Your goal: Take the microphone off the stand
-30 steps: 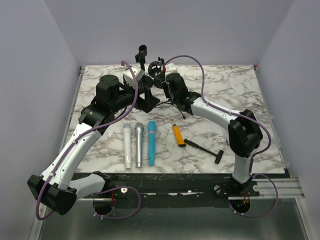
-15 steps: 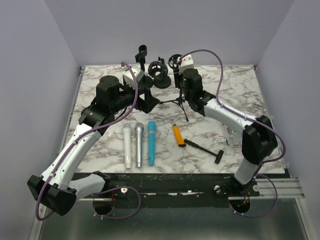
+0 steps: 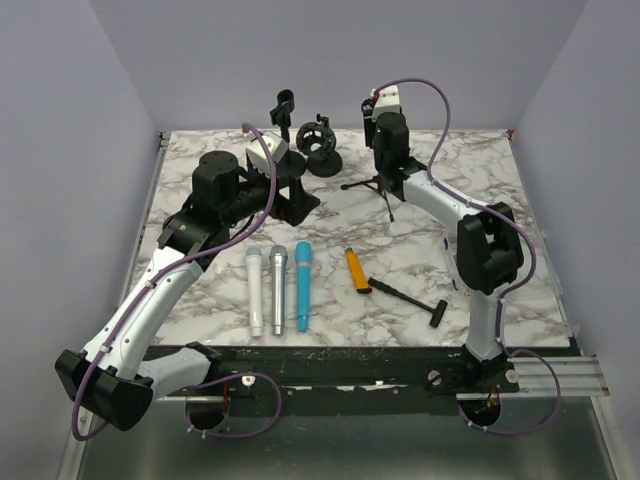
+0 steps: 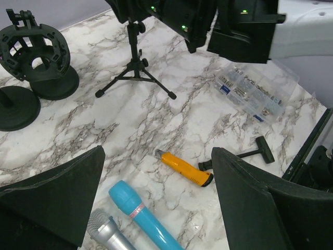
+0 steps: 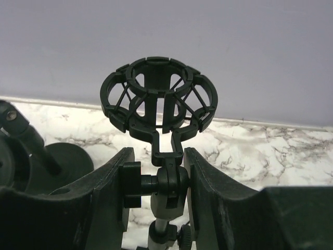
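I'm pinching tripod stand [image 5: 167, 183] at swivel joint with right claw [image 5: 158, 177], far right of centre; shock mount [image 5: 158, 96] sitting empty. Left claw [image 4: 157, 156] hovering spread. Three microphones [image 3: 278, 288] lying near left on surface [image 3: 450, 160]. Judging removal done; next, I'm settling stand upright, then releasing.

A white marble-patterned tabletop [image 3: 340, 322] with grey veins sat boxed in by three plain, pale lavender walls: a back wall [image 3: 420, 50], a left wall [image 3: 60, 140] and a right wall [image 3: 590, 130]. A black rail [image 3: 350, 362] ran along its near edge, above dull grey metal sheeting [image 3: 350, 445]. The light was soft and even.
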You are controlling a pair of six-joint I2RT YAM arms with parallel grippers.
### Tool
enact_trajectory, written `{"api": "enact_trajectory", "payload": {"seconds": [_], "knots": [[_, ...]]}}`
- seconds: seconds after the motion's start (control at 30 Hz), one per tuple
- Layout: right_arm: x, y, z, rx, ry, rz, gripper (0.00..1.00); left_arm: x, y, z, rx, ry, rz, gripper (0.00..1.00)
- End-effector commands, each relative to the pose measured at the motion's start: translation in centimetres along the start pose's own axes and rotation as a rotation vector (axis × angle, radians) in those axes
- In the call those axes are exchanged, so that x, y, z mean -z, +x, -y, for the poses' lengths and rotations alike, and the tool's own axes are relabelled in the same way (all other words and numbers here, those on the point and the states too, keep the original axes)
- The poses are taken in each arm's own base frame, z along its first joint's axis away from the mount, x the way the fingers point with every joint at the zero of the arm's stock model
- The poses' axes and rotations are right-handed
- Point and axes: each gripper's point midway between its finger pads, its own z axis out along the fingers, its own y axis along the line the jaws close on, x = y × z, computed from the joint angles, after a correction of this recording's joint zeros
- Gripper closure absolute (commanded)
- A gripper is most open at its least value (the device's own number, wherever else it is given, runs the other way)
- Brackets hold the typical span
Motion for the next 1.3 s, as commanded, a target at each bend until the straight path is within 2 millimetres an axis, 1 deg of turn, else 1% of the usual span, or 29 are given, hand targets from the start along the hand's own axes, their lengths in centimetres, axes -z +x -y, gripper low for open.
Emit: {"api": "enact_trajectory", "payload": {"seconds": [0.0,0.07,0.17,0.23,0.27,0.33,0.43,0.47,0.5,0.53,0.6,0.67,0.73,0.8,0.9,0.97,1.1,1.17,1.27], "knots": [[-3.6,-2.6,0.8,-0.008,0.052,0.086,0.99,-0.2,-0.1,0.2,-0.006,0.011,0.010,0.13],[-4.6,-2.6,1.0,-0.009,0.060,0.092,0.99,-0.2,0.0,0.2,-0.005,0.013,0.008,0.13],[-4.6,-2.6,1.1,-0.020,0.056,0.122,0.99,-0.2,-0.1,0.3,-0.006,0.014,0.011,0.13],[-4.0,-2.6,1.1,-0.020,0.038,0.134,0.99,-0.1,-0.1,0.2,-0.010,0.008,0.014,0.13],[-3.6,-2.9,1.1,-0.022,0.023,0.139,0.99,0.0,-0.2,0.2,-0.011,0.007,0.014,0.13],[-2.6,-2.9,1.1,-0.031,0.000,0.142,0.99,-0.1,-0.2,0.2,-0.009,0.009,0.015,0.13],[-0.7,-2.0,1.6,-0.026,-0.017,0.130,0.99,-0.3,0.0,0.5,0.001,0.027,0.009,0.13],[-0.1,-1.5,1.7,-0.023,-0.024,0.113,0.97,-0.4,0.0,0.5,0.004,0.032,0.007,0.13],[0.6,-0.8,1.8,-0.023,-0.031,0.095,0.90,-0.4,0.1,0.5,0.006,0.034,0.006,0.13],[1.1,-0.3,2.1,-0.023,-0.028,0.080,0.79,-0.5,0.1,0.6,0.007,0.036,0.005,0.13],[2.2,0.6,2.8,-0.040,-0.008,0.048,0.48,-0.6,0.3,0.5,0.010,0.033,0.000,0.13],[3.0,1.3,3.2,-0.053,0.001,0.019,0.27,-0.7,0.3,0.4,0.012,0.033,-0.002,0.13],[3.4,2.5,2.9,-0.053,-0.020,-0.032,0.16,-0.7,0.4,0.5,0.015,0.039,-0.005,0.13],[3.8,3.9,2.8,-0.053,-0.022,-0.085,0.10,-0.8,0.4,0.6,0.017,0.046,-0.007,0.13],[4.4,5.9,2.7,-0.055,-0.033,-0.129,0.04,-0.6,0.2,0.8,0.017,0.051,-0.003,0.13],[4.1,7.5,2.5,-0.046,-0.041,-0.160,0.02,-0.6,0.2,0.7,0.016,0.047,0.000,0.13],[3.4,10.8,2.0,-0.077,-0.014,-0.247,0.02,-0.9,0.5,0.5,0.020,0.042,-0.012,0.13],[3.7,12.4,1.8,-0.099,-0.006,-0.287,0.02,-0.9,0.5,0.5,0.017,0.040,-0.011,0.13],[4.5,14.5,1.1,-0.121,-0.032,-0.329,0.08,-0.9,0.6,0.3,0.014,0.032,-0.012,0.13]]}}
